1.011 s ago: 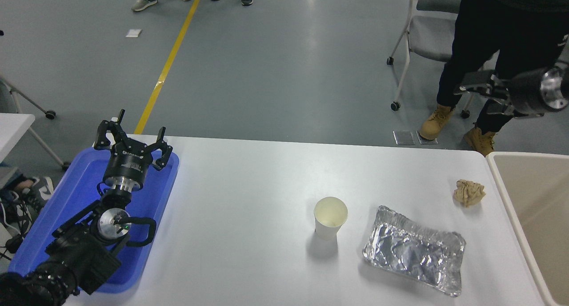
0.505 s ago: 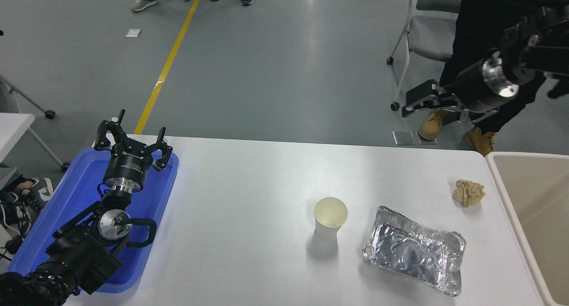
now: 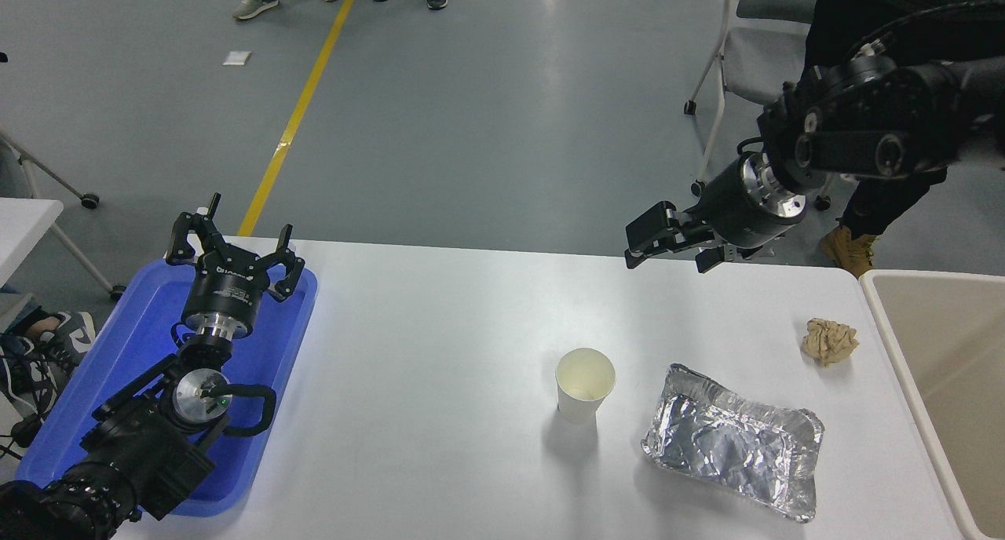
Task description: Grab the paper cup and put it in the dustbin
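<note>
Right hand (image 3: pixel 667 243) swung leftward, dustbin (image 3: pixel 934 367) cut off

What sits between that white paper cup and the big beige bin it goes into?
The foil tray lies on the table right of the paper cup, toward the dustbin. The crumpled paper ball sits farther back by the rim.

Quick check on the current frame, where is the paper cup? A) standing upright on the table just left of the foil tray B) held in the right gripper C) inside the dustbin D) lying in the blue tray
A: the paper cup stands upright on the white table, open end up, just left of the foil tray; the right gripper is up over the table's far edge, holding nothing.
</note>
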Robot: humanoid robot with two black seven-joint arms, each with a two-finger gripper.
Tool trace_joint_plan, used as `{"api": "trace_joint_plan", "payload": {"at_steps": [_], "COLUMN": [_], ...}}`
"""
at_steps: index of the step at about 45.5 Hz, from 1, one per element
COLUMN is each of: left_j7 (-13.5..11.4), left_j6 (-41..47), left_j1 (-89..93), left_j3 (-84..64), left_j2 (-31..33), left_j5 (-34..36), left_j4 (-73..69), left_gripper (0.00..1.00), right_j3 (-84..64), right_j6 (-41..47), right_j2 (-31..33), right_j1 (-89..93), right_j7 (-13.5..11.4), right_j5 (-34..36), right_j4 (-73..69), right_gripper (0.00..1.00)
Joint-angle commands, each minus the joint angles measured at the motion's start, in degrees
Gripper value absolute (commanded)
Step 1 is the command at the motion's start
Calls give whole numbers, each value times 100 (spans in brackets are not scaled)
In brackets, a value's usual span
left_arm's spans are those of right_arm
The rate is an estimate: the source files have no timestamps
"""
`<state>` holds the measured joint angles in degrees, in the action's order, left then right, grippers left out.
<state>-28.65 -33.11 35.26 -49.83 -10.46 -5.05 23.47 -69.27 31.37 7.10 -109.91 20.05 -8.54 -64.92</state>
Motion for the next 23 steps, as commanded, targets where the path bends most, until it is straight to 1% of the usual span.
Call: {"api": "trace_joint_plan", "payload": {"at_steps": [1,12,23], "left_j7": [0,0,0], "left_j6": [6,-3,-3], "left_j1": [-1,-1,-1], "left_j3": [0,0,0], "left_j2": [0,0,0], "left_j5": [4,4,-4], "left_j4": [0,0,0], "left_gripper": [100,100,100], "right_j3": [107,98,89], "right_j6": [-403,-939,-1625], "right_j2": [-323,-481,-490], "right_j1": [505,1147,1736], "right_j7": [-2,-2,-19], "right_j5": [186,230,564], "right_j4": [-55,32,32], "right_gripper": [100,100,100]}}
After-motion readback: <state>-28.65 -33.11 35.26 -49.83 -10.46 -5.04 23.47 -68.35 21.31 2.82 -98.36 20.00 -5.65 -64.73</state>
